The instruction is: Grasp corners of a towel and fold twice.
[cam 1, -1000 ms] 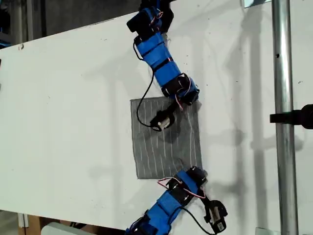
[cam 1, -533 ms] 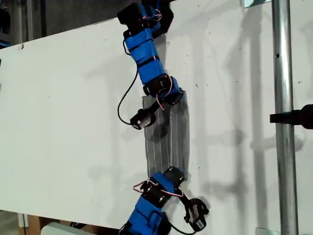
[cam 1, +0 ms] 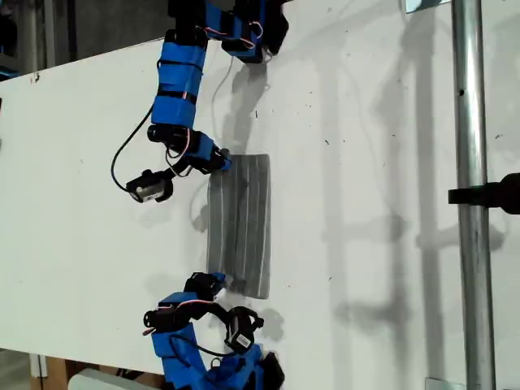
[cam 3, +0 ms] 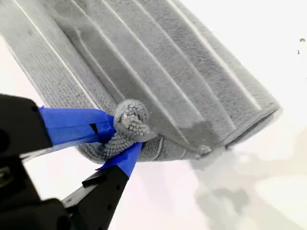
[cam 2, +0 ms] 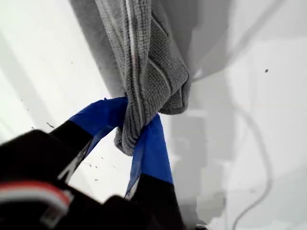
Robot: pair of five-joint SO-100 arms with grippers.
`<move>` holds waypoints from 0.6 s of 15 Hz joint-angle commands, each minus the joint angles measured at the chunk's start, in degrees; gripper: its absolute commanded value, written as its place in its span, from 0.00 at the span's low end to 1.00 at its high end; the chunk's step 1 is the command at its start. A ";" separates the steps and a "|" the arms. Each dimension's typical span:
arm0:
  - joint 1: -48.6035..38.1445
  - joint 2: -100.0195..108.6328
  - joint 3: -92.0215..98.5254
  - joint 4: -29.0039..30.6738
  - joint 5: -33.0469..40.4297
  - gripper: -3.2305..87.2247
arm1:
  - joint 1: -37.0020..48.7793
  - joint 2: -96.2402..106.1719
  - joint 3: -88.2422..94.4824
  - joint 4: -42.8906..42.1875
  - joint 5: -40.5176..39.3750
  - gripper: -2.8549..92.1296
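Observation:
The grey striped towel [cam 1: 240, 223] lies on the white table [cam 1: 390, 162] as a narrow doubled strip, its stripes running lengthwise. My first gripper [cam 2: 134, 117] is shut on a bunched corner [cam 2: 132, 129] of the towel [cam 2: 153, 72]. My second gripper [cam 3: 123, 136] is shut on another rolled-up corner [cam 3: 129, 117], lifted just above the folded towel [cam 3: 182, 72]. In the exterior view, one blue arm's gripper [cam 1: 218, 161] pinches the strip's far left corner and the other arm's gripper [cam 1: 213, 284] pinches its near left corner. The wrist views do not show which arm is which.
A vertical metal pole [cam 1: 470, 195] with a black clamp [cam 1: 496, 193] stands at the exterior view's right. Small black camera modules [cam 1: 150, 187] [cam 1: 241, 327] are fixed on rigid mounts beside each gripper. The table's edge runs along the exterior view's upper left and bottom.
Both arms swung toward the exterior view's left, carrying the towel's edge over. The spread square towel is now a narrow folded strip, with both grippers at its left side.

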 commanded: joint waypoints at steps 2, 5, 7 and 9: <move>9.58 5.89 9.23 -5.89 -8.35 0.01 | -7.82 2.20 8.53 -6.06 5.19 0.03; 14.24 6.77 20.83 -15.73 -16.35 0.04 | -9.05 -4.39 11.43 -10.90 7.03 0.03; 13.10 6.94 27.16 -21.09 -18.19 0.08 | -7.73 -8.53 11.16 -12.74 6.86 0.03; 10.81 6.94 31.73 -22.85 -19.25 0.11 | -6.94 -10.63 10.90 -13.36 6.86 0.03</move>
